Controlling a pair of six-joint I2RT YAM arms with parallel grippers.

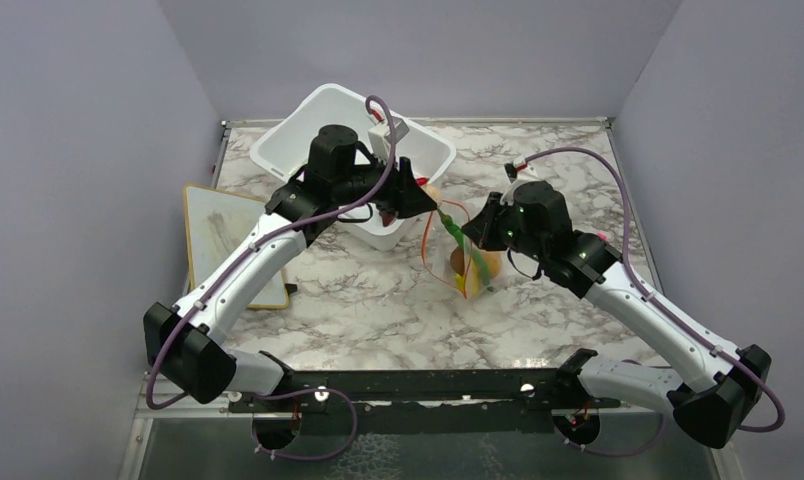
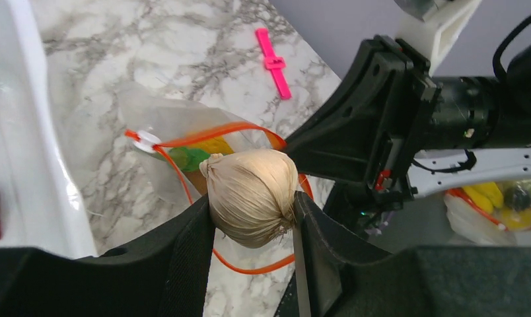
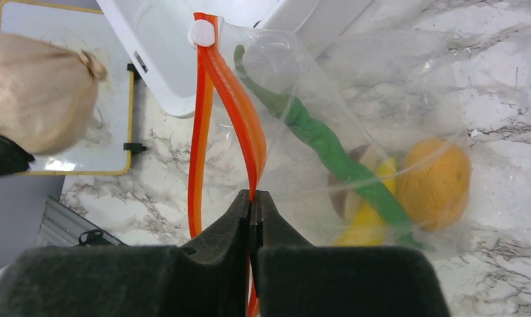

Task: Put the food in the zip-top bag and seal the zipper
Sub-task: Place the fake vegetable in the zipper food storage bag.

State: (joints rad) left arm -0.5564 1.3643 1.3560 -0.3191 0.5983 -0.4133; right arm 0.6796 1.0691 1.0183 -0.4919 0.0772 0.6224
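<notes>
Left tool point(image 2: 253, 221) is clamped on a beige bulb point(image 2: 248, 188), one finger on each side of it. In the left wrist view the bulb hangs right over the open mouth of the zip-top bag point(image 3: 395, 86). Right tool point(image 3: 251, 206) is squeezed tight on the zipper point(image 3: 240, 125), pinching the orange-red strip and holding that edge of the bag up. Already inside the bag: the long green pod point(image 3: 316, 135), the orange fruit point(image 3: 438, 181) and the yellow banana point(image 3: 367, 228), the last two at the bottom and the pod reaching up toward the mouth. The bag sits on the marble counter point(image 1: 378, 310), just beside the white tub point(image 1: 303, 135). A pink clip point(image 2: 274, 63) lies on the counter further out.
</notes>
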